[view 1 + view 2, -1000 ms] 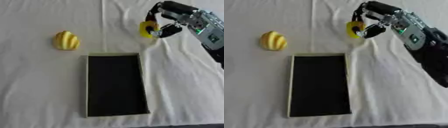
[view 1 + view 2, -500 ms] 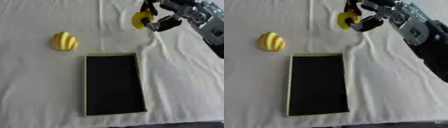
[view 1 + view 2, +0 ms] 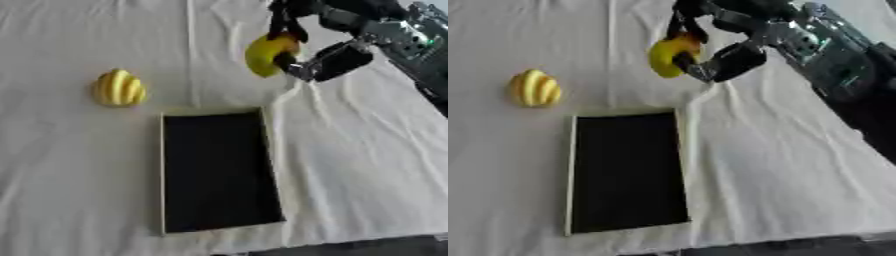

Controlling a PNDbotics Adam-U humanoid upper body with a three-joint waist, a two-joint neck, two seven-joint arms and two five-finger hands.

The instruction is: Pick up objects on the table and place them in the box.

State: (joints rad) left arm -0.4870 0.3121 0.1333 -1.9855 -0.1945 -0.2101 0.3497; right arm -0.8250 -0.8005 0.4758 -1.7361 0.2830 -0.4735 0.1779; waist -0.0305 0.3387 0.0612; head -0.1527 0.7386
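Black-lined box (image 3: 219, 172) holds nothing; right hand (image 3: 302, 47) grips yellow fruit (image 3: 267, 51).

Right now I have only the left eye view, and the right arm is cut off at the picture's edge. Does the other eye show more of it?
Observer: Yes. In the right eye view the right arm runs on from the right hand down along the picture's right side as a dark bulk, apart from the box. The hand is curled round the yellow thing.
Operator: Does the left hand turn up in that view?
Observer: No, it is outside that view too. What the view adds lies on the right: more white cloth between the box and the arm.
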